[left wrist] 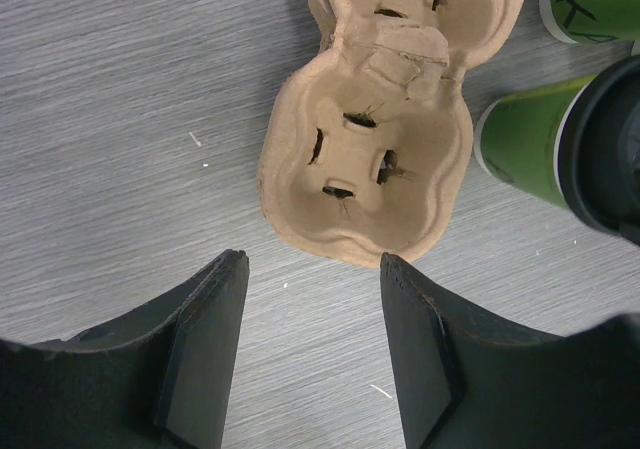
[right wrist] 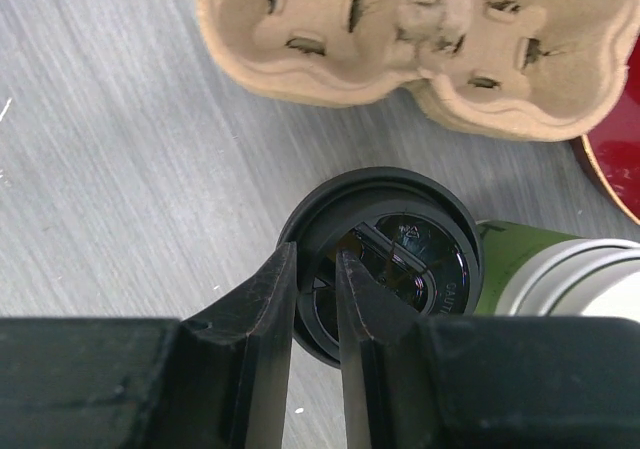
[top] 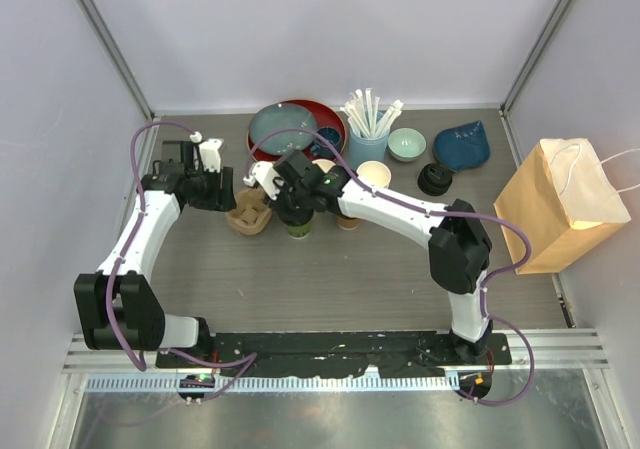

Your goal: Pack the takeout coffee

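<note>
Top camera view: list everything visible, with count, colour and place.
cup carrier: one, tan, centre-left
green cup: one, black lid, beside carrier
brown cup: one, beside green cup
lidless cups: cream-rimmed, behind those
straw cup: one, blue, back
red bowl: one, back left
small bowl: one, pale green, back
dish: one, dark blue, back right
spare lid: black, by dish
paper bag: one, brown, right
left gripper: open, by carrier
right gripper: opening just over green cup's lid

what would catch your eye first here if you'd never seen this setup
First, the right gripper opening just over the black lid on the green cup, mid-table right beside the empty pulp cup carrier. Then the left gripper, open just short of that carrier, and the tan paper bag standing at the table's right edge.
</note>
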Controlling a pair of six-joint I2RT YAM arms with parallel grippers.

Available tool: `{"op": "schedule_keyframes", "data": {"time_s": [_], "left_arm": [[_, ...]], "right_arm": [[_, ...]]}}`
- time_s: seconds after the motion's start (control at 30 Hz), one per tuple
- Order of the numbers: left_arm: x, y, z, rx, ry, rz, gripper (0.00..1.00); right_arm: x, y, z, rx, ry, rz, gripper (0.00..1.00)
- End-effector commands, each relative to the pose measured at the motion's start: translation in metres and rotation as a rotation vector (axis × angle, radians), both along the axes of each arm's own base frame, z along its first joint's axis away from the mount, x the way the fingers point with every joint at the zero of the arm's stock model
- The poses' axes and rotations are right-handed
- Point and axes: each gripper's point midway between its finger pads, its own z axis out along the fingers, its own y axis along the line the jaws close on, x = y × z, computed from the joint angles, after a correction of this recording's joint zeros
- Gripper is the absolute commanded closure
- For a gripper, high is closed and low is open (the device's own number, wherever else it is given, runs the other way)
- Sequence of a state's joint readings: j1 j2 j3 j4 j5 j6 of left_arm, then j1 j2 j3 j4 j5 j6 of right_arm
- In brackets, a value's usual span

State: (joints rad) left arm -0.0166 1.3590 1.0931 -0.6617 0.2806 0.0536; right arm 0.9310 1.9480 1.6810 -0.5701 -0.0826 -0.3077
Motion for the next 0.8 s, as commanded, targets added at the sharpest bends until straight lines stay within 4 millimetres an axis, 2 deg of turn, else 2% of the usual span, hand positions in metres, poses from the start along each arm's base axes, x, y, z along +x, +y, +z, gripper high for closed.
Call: {"op": "schedule_keyframes", "data": {"time_s": [0.0,0.1,0.13,0.27,0.3,0.33,0.4,0.5,0.53,0.57,0.63,0.67,0.7,0.73,0.77], "left_arm": [[0.007,-0.001,0.008,-0.008,-0.051,-0.017,0.40],[0.007,-0.001,0.007,-0.009,-0.048,-0.019,0.40],[0.007,-0.001,0.007,-0.009,-0.047,-0.021,0.40],[0.007,-0.002,0.007,-0.008,-0.050,-0.024,0.40],[0.006,-0.003,0.008,-0.013,-0.051,-0.028,0.40],[0.007,-0.003,0.008,-0.017,-0.051,-0.031,0.40],[0.007,-0.004,0.006,-0.022,-0.043,-0.034,0.40],[0.006,-0.005,0.006,-0.027,-0.039,-0.038,0.40],[0.006,-0.006,0.006,-0.026,-0.043,-0.042,0.40],[0.004,-0.005,0.005,-0.025,-0.039,-0.043,0.40],[0.004,-0.005,0.009,-0.023,-0.052,-0.045,0.40],[0.003,-0.005,0.009,-0.020,-0.053,-0.047,0.40],[0.002,-0.005,0.011,-0.022,-0.059,-0.049,0.40],[0.001,-0.006,0.012,-0.025,-0.064,-0.051,0.40],[0.001,-0.007,0.013,-0.027,-0.066,-0.056,0.40]], "right_arm": [[0.022,0.000,0.009,0.030,-0.012,-0.045,0.73],[0.023,0.003,0.007,0.034,0.008,-0.027,0.67],[0.019,0.005,0.007,0.035,0.024,-0.012,0.58],[0.010,0.005,0.021,0.063,0.043,0.006,0.45],[0.009,0.004,0.035,0.090,0.032,0.003,0.41],[0.007,0.004,0.045,0.113,0.028,0.008,0.33],[0.004,0.004,0.083,0.179,-0.005,0.005,0.22],[0.007,-0.005,0.137,0.255,-0.084,-0.038,0.15],[0.009,-0.015,0.164,0.289,-0.127,-0.069,0.14],[0.021,-0.028,0.188,0.307,-0.193,-0.147,0.14],[0.045,-0.068,0.211,0.308,-0.246,-0.301,0.11],[0.059,-0.103,0.233,0.313,-0.308,-0.422,0.11],[0.068,-0.130,0.234,0.295,-0.305,-0.499,0.10],[0.096,-0.185,0.237,0.300,-0.310,-0.673,0.10],[0.103,-0.223,0.236,0.287,-0.316,-0.779,0.10]]}}
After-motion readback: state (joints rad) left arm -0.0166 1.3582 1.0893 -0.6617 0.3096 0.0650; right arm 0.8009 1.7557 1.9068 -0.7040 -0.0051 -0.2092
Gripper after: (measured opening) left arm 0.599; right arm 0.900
